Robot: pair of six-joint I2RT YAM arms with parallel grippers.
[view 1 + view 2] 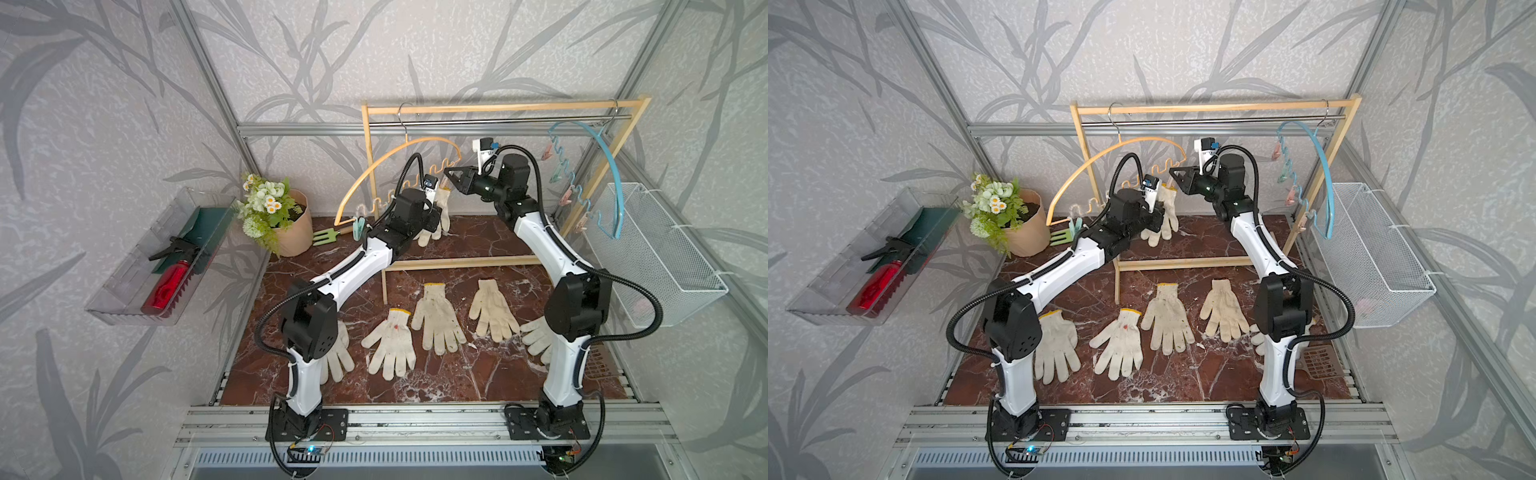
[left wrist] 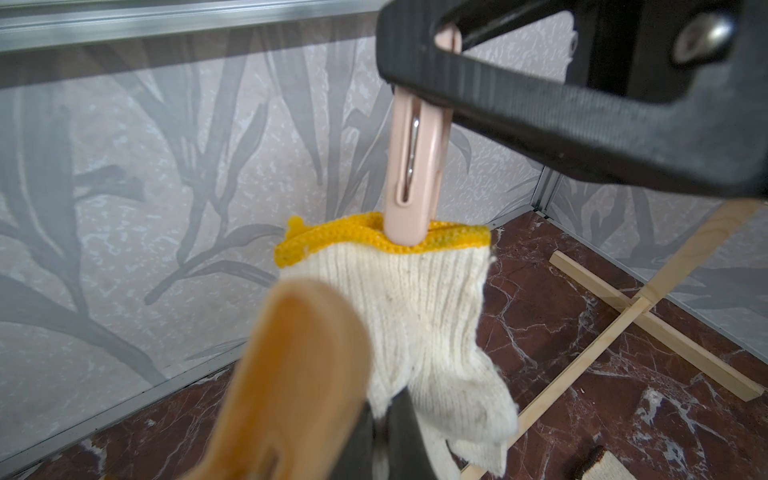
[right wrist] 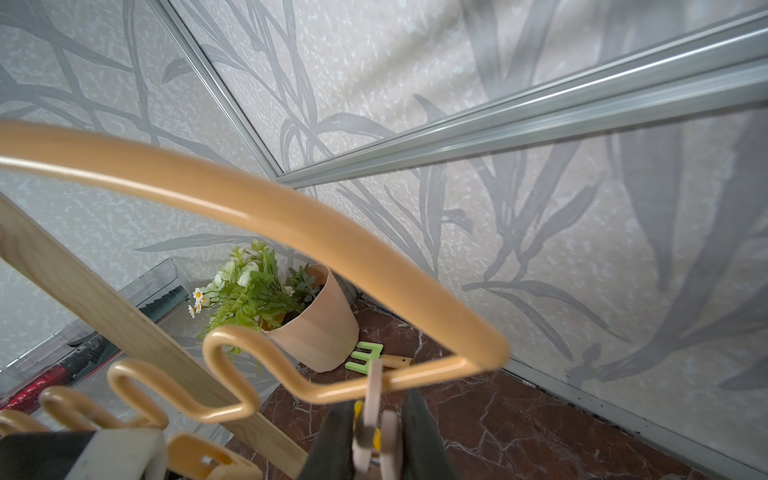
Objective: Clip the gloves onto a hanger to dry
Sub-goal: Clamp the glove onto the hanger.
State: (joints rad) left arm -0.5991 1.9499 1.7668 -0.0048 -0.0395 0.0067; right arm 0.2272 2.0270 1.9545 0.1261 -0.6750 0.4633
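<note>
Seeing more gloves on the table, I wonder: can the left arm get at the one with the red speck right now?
Probably not yet: the left gripper is shut on the hanging glove by the orange hanger. Otherwise the red-specked glove lies uncovered in the open.

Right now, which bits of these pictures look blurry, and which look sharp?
Left wrist view: the orange hanger end in front is a soft blur, while the pink clip and the glove are crisp. Right wrist view: hanger and clip close to the lens are soft; the flowerpot is sharp. Both top views: sharp throughout, evenly lit, only faint shadows.
</note>
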